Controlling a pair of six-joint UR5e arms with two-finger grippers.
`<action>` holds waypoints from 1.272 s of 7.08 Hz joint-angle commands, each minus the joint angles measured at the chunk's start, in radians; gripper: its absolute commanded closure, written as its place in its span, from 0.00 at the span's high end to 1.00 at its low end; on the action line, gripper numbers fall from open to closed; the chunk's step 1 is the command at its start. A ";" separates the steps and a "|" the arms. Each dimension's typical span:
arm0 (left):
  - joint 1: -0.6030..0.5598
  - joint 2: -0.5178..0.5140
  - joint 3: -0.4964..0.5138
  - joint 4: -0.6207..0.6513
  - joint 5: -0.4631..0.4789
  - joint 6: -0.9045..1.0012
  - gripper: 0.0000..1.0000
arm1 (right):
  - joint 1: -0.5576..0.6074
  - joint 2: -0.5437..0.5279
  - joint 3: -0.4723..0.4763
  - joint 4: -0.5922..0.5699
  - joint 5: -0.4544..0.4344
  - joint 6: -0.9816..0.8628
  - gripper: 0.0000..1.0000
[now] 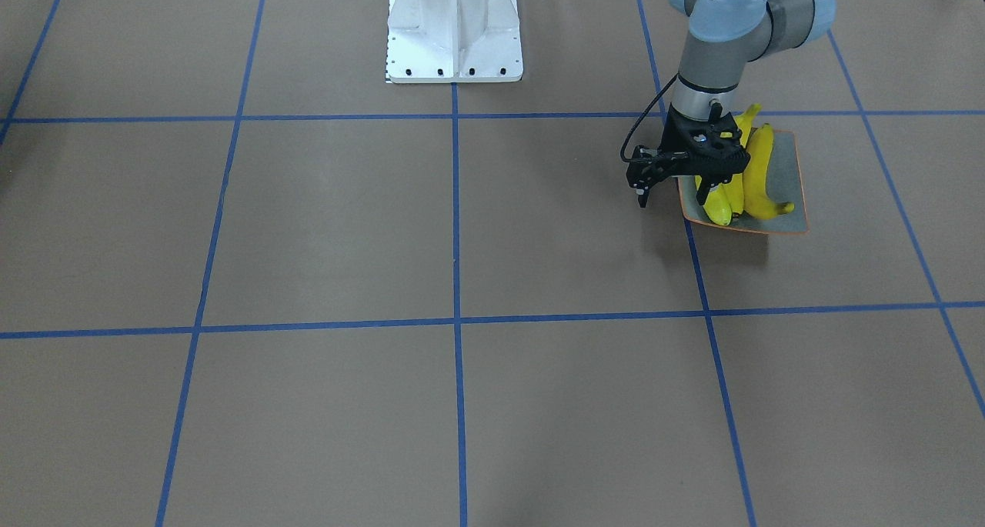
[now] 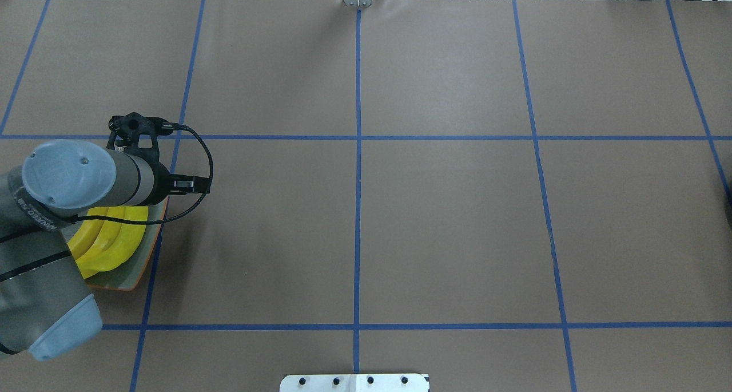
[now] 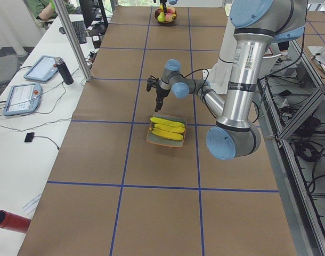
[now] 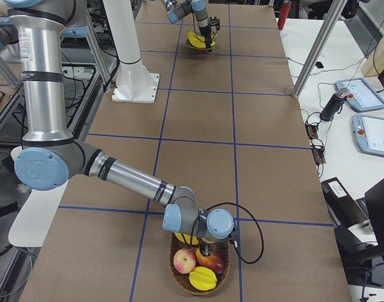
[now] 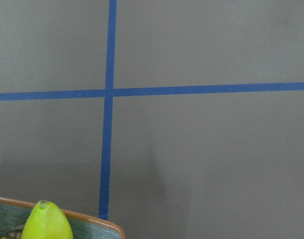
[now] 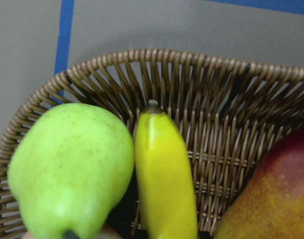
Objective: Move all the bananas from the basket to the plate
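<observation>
Three yellow bananas [image 1: 758, 177] lie side by side on the grey plate [image 1: 783, 165], which sits on the brown tabletop [image 1: 462, 227] towards my left end. A fourth banana [image 6: 164, 174] lies in the wicker basket [image 6: 217, 94] at the opposite end, touching a green pear [image 6: 72, 164] and near a red-and-yellow fruit [image 6: 271, 194]. My left jaws hang apart and empty above the plate's far edge. My right jaws hover just over the basket; whether they are apart or together, I cannot tell
</observation>
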 commanded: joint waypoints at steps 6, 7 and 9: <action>0.000 -0.003 0.001 -0.002 0.000 -0.003 1.00 | 0.063 -0.009 0.125 -0.088 -0.012 -0.023 0.00; 0.000 -0.003 0.003 -0.002 0.000 -0.003 1.00 | 0.075 -0.013 0.133 -0.088 -0.014 -0.024 0.00; 0.002 -0.003 0.003 -0.004 0.000 -0.004 1.00 | 0.109 -0.013 0.134 -0.094 -0.014 -0.044 0.00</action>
